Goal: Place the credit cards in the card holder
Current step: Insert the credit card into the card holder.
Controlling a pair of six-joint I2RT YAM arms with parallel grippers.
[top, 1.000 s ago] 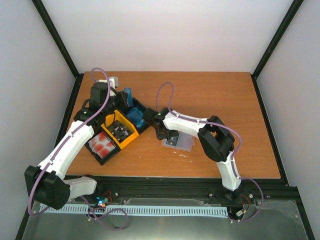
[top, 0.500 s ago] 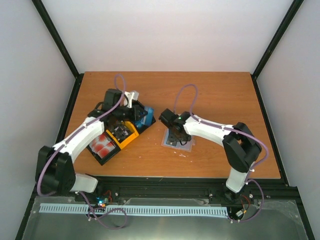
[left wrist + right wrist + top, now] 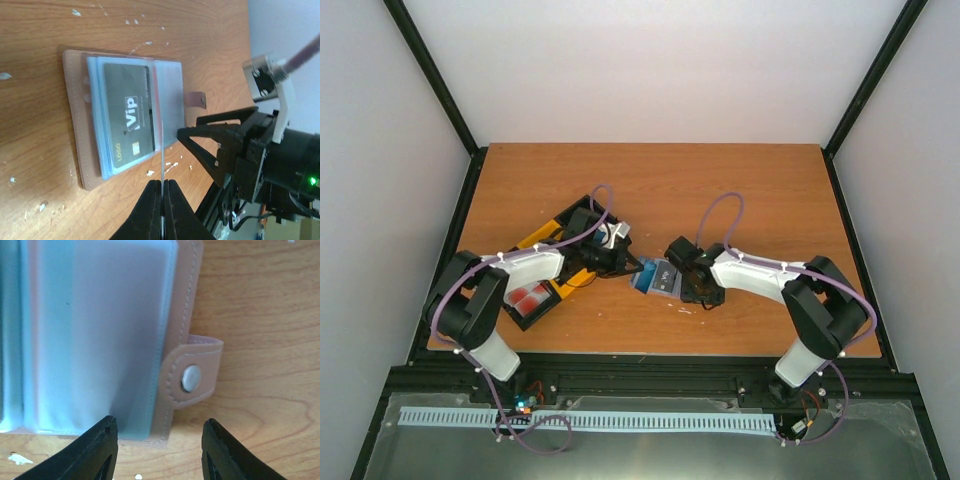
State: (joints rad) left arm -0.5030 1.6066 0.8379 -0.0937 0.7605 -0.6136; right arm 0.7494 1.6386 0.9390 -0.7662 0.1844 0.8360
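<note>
The card holder (image 3: 75, 120) lies open on the table, tan-pink with clear sleeves. A black credit card (image 3: 127, 120) marked VIP sits in one sleeve. My left gripper (image 3: 162, 187) is shut on a thin light blue credit card (image 3: 642, 277), seen edge-on (image 3: 163, 150) and standing over the holder's near edge. My right gripper (image 3: 160, 437) is open and hovers over the holder's corner by the snap tab (image 3: 192, 377), touching nothing. From the top view the two grippers face each other across the card holder (image 3: 668, 280), left gripper (image 3: 625, 265) and right gripper (image 3: 692, 283).
A black-yellow-black bin tray (image 3: 552, 232) stands at the left under my left arm, with red cards (image 3: 528, 297) in its near bin. Small white flecks (image 3: 172, 165) dot the wood around the holder. The table's near edge runs close behind the grippers.
My left arm swung right from the bin tray to the card holder, carrying the blue card. My right gripper shifted right to the holder's tab side, and its jaws narrowed.
</note>
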